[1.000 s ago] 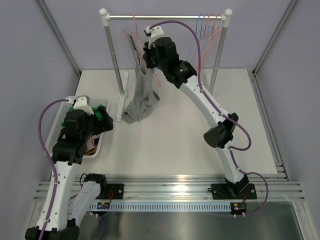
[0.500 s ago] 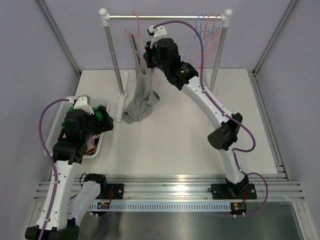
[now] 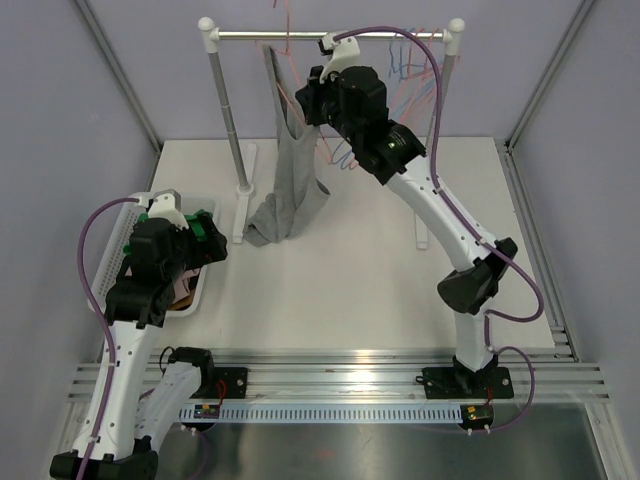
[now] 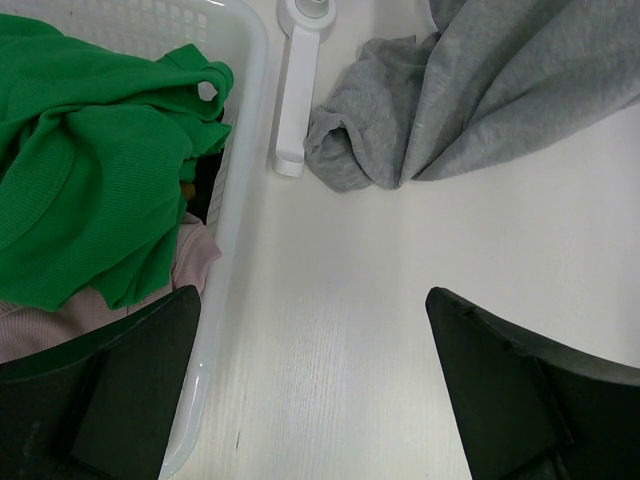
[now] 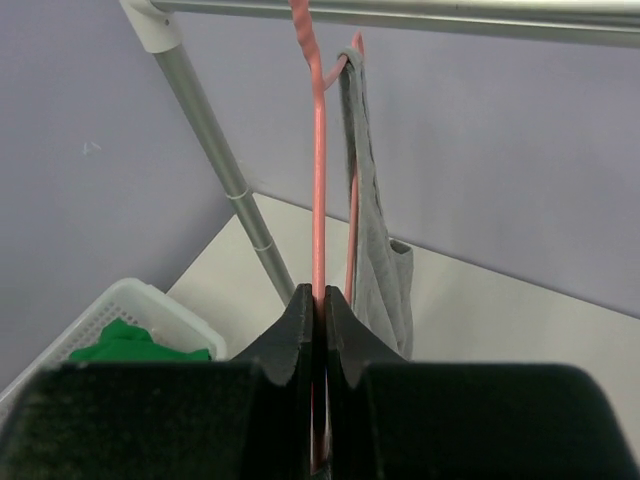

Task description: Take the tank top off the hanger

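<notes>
Nearest, at about 8 o'clock on the table (image 3: pixel 380 280), the left gripper (image 4: pixel 312 330) hung above the bare tabletop with its jaws released and spread wide, nothing between them. Just to its 9 o'clock stood the white basket (image 4: pixel 246 150), holding a crumpled green garment (image 4: pixel 90 160) over a pale pink one (image 4: pixel 192 262).

Farther out, toward 11 o'clock, the lower end of the grey tank top (image 3: pixel 290 170) lay bunched on the table, just beside the white foot (image 4: pixel 298 90) of the rack's left post (image 3: pixel 225 110). From there the cloth rose straight up to the pink hanger (image 5: pixel 319 180), where its strap hung over the hanger's left end.

The right gripper (image 5: pixel 318 300) was raised at 12 o'clock, jaws clenched on the hanger's sloping right arm, with the tank top hanging just beyond its fingers. The hook was lifted above the metal rail (image 5: pixel 420 12). Along the rail toward 1 o'clock hung a cluster of bare blue and pink hangers (image 3: pixel 412 62).
</notes>
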{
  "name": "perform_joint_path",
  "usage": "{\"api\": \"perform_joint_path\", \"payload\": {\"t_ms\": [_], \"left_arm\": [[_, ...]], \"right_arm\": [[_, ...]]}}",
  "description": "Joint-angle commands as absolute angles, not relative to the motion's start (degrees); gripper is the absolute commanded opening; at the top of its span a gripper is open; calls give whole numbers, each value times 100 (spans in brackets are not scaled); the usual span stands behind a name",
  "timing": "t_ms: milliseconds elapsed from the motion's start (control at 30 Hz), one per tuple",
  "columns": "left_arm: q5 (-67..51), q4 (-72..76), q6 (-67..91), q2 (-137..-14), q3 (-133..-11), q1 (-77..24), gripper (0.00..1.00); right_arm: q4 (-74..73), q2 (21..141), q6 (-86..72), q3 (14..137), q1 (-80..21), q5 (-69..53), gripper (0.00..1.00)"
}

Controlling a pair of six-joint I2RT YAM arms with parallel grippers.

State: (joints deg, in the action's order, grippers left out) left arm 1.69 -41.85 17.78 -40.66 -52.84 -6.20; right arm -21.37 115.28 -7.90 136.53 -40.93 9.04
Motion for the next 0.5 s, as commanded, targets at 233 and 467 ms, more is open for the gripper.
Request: {"api": "perform_joint_path", "payload": {"t_ms": [233,467], "left_arm": [[53,-3876,1670,-4017,-5247,-642,99],[-525,-3692,1617,-3929,-5247,-642,99]], "right_arm": [[-1643,9723,-1309,12167,-4166,18,0],[-1863,8562,-1538,11066,-4166,-360,0]]}}
